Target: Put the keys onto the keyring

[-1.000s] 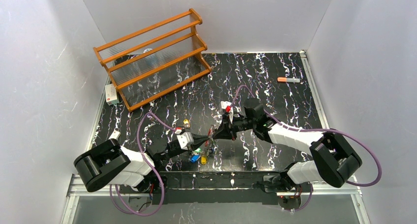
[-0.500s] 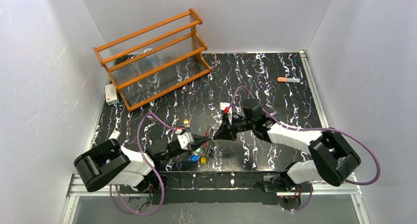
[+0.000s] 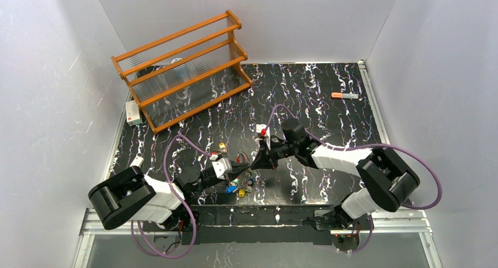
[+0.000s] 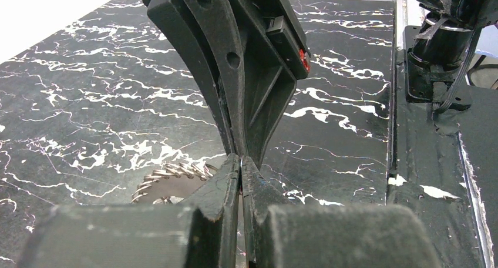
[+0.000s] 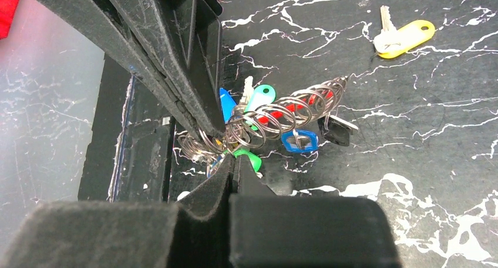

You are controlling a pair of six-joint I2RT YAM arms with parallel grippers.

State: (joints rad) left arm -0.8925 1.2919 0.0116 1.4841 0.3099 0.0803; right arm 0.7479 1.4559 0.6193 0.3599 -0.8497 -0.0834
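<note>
The keyring (image 3: 242,180) hangs from the gripper tips near the table's front edge as a cluster of small steel rings with a red arc and green, blue and black tags. It is clearest in the right wrist view (image 5: 276,116). My left gripper (image 3: 238,175) and right gripper (image 3: 253,163) meet tip to tip over it. In the left wrist view my left gripper (image 4: 239,162) is shut, with a thin wire glinting at its tips. My right gripper (image 5: 232,162) is shut at the ring's edge, beside a green tag (image 5: 251,160). One yellow-tagged key (image 5: 405,36) lies loose, also seen from above (image 3: 222,146).
A wooden rack (image 3: 182,68) stands at the back left with a white box (image 3: 133,112) beside it. An orange-capped marker (image 3: 344,95) lies at the back right. The table's metal front rail (image 3: 276,218) runs just in front of the keyring.
My right gripper has slid left and slightly toward the front, closing in on the left gripper's tip. The keyring cluster has shifted a little. The left arm has barely moved.
</note>
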